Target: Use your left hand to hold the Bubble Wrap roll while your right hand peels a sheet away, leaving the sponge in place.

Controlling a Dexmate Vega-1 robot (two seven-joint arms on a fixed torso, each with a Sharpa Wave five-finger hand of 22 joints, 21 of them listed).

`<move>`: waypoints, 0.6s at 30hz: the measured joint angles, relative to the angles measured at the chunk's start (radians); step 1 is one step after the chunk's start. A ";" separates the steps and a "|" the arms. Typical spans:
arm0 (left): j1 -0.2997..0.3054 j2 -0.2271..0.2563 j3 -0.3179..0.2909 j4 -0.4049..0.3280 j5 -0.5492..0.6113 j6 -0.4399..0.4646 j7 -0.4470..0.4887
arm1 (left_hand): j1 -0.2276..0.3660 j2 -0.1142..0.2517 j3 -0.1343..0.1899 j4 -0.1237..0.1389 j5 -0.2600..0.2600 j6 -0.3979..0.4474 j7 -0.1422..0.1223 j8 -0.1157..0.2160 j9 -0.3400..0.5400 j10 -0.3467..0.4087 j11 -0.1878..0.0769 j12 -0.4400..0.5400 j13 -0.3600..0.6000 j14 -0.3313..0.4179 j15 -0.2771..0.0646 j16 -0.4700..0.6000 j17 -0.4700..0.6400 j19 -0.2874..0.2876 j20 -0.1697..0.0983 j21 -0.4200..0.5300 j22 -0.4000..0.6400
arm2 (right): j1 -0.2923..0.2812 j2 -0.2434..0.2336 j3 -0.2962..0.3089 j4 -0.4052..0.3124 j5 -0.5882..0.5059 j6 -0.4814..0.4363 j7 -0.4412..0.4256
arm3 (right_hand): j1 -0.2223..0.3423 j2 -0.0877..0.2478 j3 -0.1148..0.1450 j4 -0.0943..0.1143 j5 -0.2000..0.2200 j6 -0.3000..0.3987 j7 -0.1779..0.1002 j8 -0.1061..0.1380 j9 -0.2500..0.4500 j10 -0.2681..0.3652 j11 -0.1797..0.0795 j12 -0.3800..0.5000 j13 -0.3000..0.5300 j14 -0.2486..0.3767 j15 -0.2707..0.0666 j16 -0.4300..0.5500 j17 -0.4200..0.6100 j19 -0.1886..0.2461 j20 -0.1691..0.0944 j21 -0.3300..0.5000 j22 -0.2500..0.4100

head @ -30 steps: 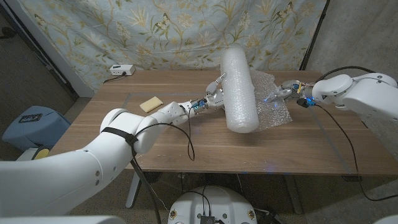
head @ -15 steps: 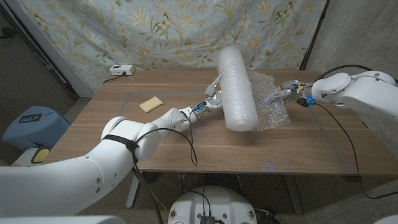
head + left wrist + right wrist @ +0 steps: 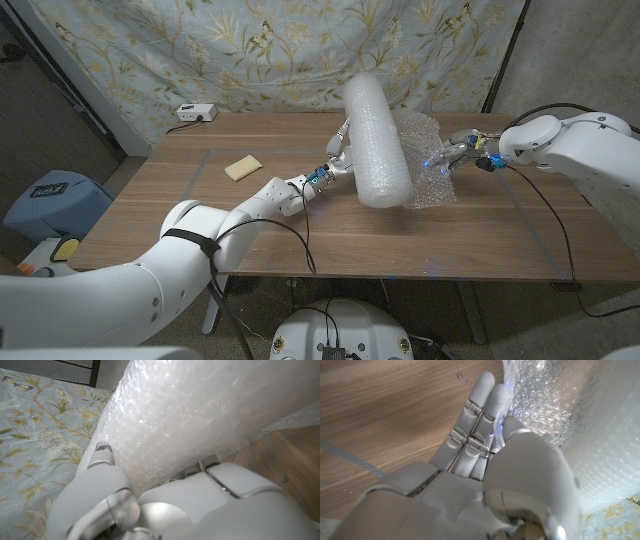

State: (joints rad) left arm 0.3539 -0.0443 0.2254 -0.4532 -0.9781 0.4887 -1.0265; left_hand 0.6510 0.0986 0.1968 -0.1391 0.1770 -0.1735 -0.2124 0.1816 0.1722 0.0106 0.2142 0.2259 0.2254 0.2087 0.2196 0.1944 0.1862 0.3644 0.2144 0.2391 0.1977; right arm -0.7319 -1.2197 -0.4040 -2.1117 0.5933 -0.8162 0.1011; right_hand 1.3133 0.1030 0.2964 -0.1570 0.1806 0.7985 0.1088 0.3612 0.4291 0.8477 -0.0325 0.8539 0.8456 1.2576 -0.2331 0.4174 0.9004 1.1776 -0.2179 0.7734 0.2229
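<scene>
Left hand [image 3: 342,152] grips the Bubble Wrap roll [image 3: 377,140]; right hand [image 3: 452,152] pinches its sheet [image 3: 432,170].

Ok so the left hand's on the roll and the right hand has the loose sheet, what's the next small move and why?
Probably draw the right hand a little further from the bubble wrap roll, toward the robot's right. The loose sheet it pinches looks crumpled and slack beside the roll, and the left hand presses the roll's other side. The sponge lies apart.

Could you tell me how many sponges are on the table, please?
1: the sponge lies on the table's left part, apart from the roll; others may be hidden behind the roll.
</scene>
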 measured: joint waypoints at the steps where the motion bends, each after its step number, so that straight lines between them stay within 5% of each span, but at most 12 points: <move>1: 0.001 0.001 0.002 0.000 -0.005 0.001 0.000 | -0.003 0.003 0.000 0.000 0.000 0.000 0.000 0.000 0.000 0.000 0.000 0.000 -0.001 0.000 0.000 0.000 0.000 0.000 0.000 0.000 0.000 | 0.001 0.001 -0.002 0.001 -0.001 -0.001 0.001 | 0.000 0.000 0.000 0.000 0.000 0.000 0.000 0.000 0.003 0.001 -0.001 0.000 0.000 0.001 -0.001 0.000 0.001 0.000 0.000 0.006 0.000; 18: -0.020 0.004 0.015 0.056 -0.035 -0.007 -0.007 | -0.021 0.005 -0.003 -0.003 0.000 0.000 0.000 0.000 0.000 0.000 0.000 0.000 -0.007 -0.011 0.000 0.000 0.000 0.000 0.000 -0.001 0.000 | 0.035 0.024 -0.023 0.020 -0.016 -0.026 0.014 | 0.009 0.001 -0.003 -0.003 0.000 0.004 -0.004 0.000 0.005 0.018 -0.004 -0.008 -0.002 0.010 0.001 -0.008 0.005 -0.007 0.003 0.034 -0.005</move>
State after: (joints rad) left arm 0.3343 -0.0399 0.2400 -0.3974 -1.0129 0.4816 -1.0339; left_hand 0.6300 0.1039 0.1941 -0.1419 0.1770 -0.1735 -0.2124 0.1816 0.1722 0.0106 0.2142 0.2261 0.2180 0.1978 0.2197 0.1944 0.1863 0.3643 0.2144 0.2380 0.1980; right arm -0.6973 -1.1958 -0.4270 -2.0913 0.5771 -0.8427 0.1152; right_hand 1.3227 0.1045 0.2936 -0.1598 0.1805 0.8021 0.1051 0.3612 0.4338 0.8659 -0.0363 0.8459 0.8437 1.2675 -0.2322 0.4098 0.9057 1.1709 -0.2144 0.8078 0.2182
